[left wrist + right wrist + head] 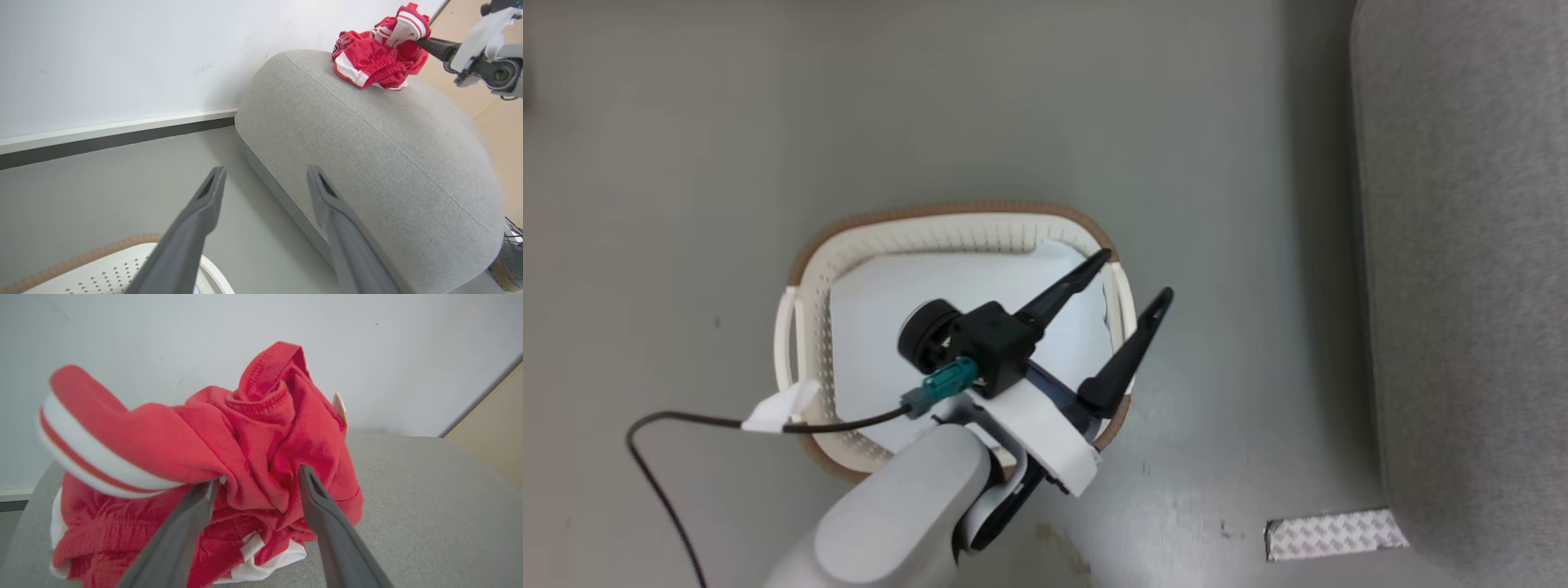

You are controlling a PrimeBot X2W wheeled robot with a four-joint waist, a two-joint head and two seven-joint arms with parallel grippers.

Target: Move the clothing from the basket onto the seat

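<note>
- While the clothing (261, 428) lay heaped on the seat (367, 155), toward 1 o'clock in my left wrist view, I judged the drop as good as made. The pile rested on the cushion's top, back from the rounded edge, where it would not slide off.
- My right tool (258, 477) stood with its fingers apart, one on either side of a red fold. Cloth sat between them, but the gap looked too wide for a pinch, so I read it as unclamped.
- That arm reached in from about 2 o'clock in the left wrist view, its fingers poking into the heap's far side.
- My left tool (1136, 273) was spread wide and carried nothing. It hung over the basket (947, 211), fingers aimed toward 2 o'clock in the head view, across the rim and toward the seat at 3 o'clock.
- What the head view showed of the basket's inside was a pale pad (890, 327). My forearm hid part of it, so I only judged that little or nothing was left to fetch.
- That basket stood on the floor (768, 122), near the seat but apart from it, which kept each carry short.
</note>
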